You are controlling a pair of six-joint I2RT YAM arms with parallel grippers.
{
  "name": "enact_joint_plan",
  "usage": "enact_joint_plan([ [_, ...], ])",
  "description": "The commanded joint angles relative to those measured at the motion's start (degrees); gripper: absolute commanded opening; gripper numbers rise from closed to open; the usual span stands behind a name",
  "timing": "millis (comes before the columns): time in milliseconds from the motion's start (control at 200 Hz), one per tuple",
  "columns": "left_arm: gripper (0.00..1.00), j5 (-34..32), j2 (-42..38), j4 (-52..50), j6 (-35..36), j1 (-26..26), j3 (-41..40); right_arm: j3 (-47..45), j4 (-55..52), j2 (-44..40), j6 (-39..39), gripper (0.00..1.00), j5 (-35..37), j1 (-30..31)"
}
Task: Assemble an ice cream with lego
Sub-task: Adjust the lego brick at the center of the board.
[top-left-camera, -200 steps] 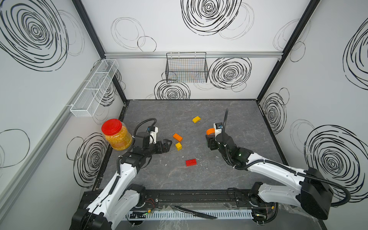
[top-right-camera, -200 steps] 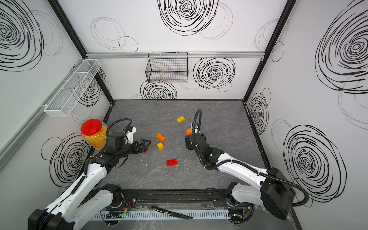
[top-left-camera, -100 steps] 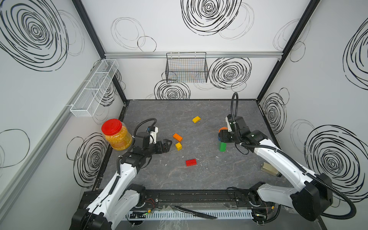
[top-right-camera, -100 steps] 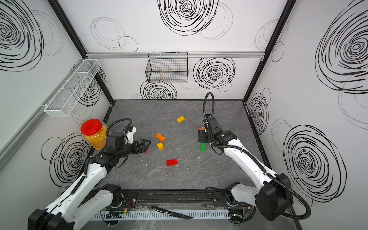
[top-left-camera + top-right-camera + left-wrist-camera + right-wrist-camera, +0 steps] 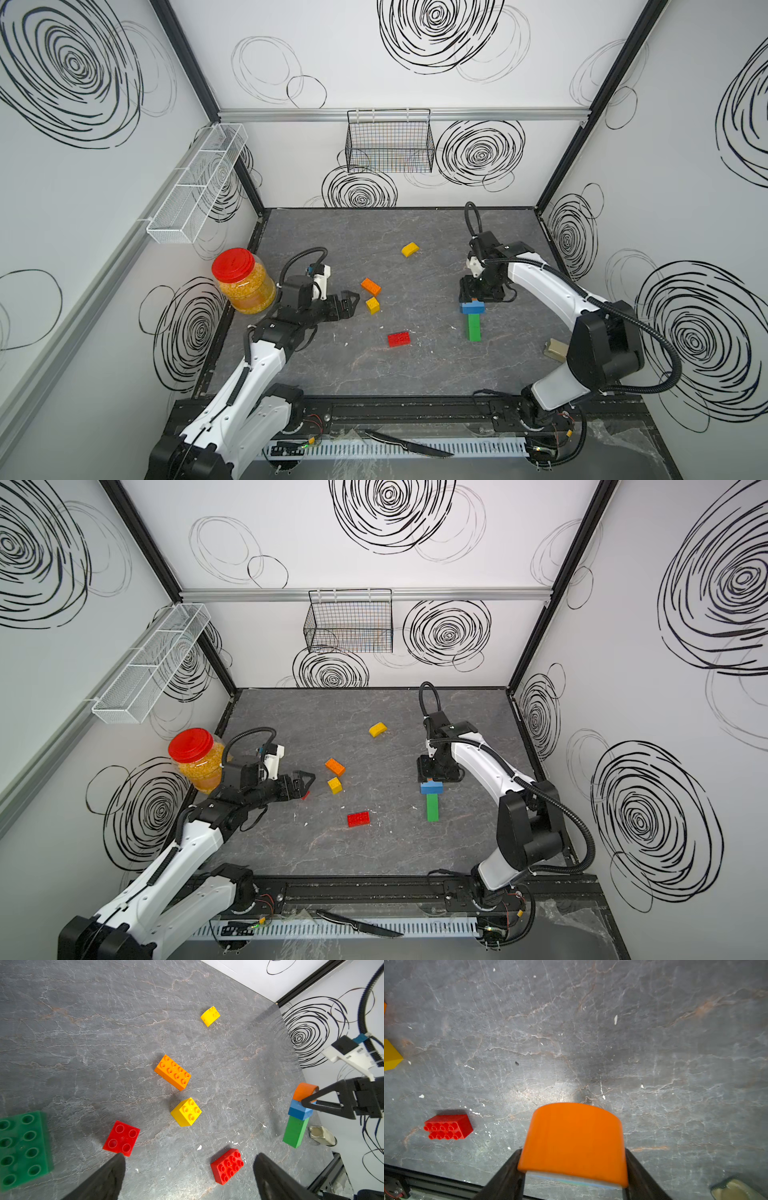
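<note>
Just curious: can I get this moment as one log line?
right gripper: shut on stack | stack: orange over blue over green | left gripper: open, empty

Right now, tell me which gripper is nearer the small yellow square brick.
Left. The left gripper hangs open just beside the yellow square brick, not touching it. The right gripper is across the table, shut on the orange-topped brick stack.

it was a robotics lab test cell: white walls (image 5: 374,62) printed with black spirals, black frame posts (image 5: 189,62), a grey stone-look table (image 5: 415,374), a white left arm (image 5: 266,357) and right arm (image 5: 540,278) mounted on a base rail (image 5: 395,413), and a wire basket (image 5: 390,143) hung on the back wall.
</note>
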Motion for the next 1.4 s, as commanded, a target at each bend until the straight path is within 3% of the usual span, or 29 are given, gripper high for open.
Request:
enact_joint_plan([
  [0, 0.99, 0.27, -0.41, 0.91, -0.3, -0.34, 0.01, 3.92, -6.97, 2.62, -2.78, 0.09, -2.56, -0.3],
  [1211, 0.99, 1.22, -0.3, 0.96, -0.16, -0.12, 0.11, 8.29, -13.76, 21.74, -5.32, 0.01, -5.89, 1.86],
  [1351, 0.99, 1.27, -0.35, 1.01, -0.16, 0.0, 0.14, 8.49, -13.82, 23.04, -5.39, 0.04, -5.71, 1.94],
  [1396, 0.99, 1.27, -0.42, 1.0, -0.16, 0.01, 0.1, 8.63, -13.71, 23.38, -5.37, 0.09, -5.39, 2.03],
])
